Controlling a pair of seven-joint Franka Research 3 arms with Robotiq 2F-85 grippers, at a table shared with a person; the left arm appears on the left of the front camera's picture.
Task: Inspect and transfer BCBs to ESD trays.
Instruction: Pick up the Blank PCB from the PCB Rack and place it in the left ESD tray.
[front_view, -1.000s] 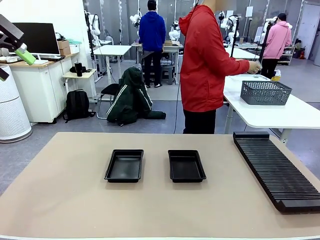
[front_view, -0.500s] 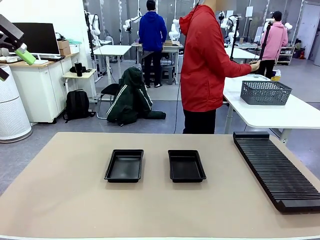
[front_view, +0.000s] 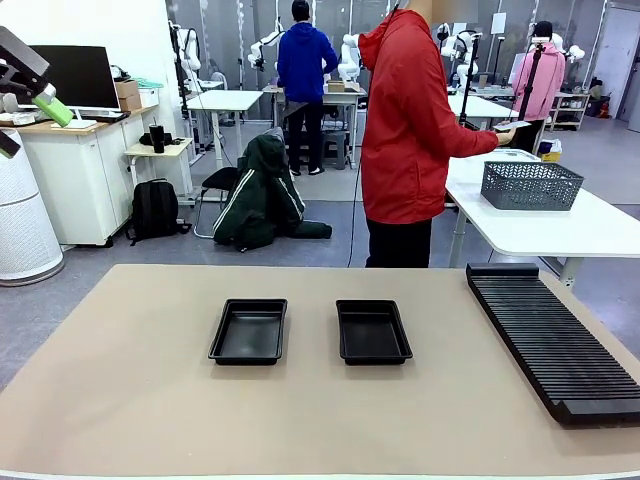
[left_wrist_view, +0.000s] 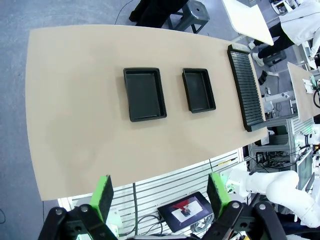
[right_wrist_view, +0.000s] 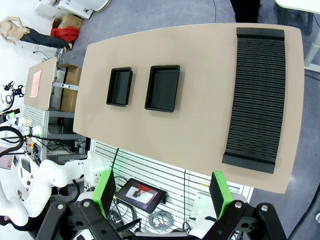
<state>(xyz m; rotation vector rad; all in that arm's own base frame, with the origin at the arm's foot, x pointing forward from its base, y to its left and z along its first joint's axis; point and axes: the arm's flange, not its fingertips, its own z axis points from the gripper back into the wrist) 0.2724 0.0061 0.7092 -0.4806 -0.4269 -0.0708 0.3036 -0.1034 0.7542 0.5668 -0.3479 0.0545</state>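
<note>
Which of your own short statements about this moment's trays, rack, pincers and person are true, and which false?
1. The left tray and right tray are empty. True.
2. The ribbed rack lies between the trays. False: it lies to the right of both.
3. Both pincers are shut. False: the left pincer and right pincer are open.
4. The person in red extends an arm over the white side table with the mesh basket. True.
</note>
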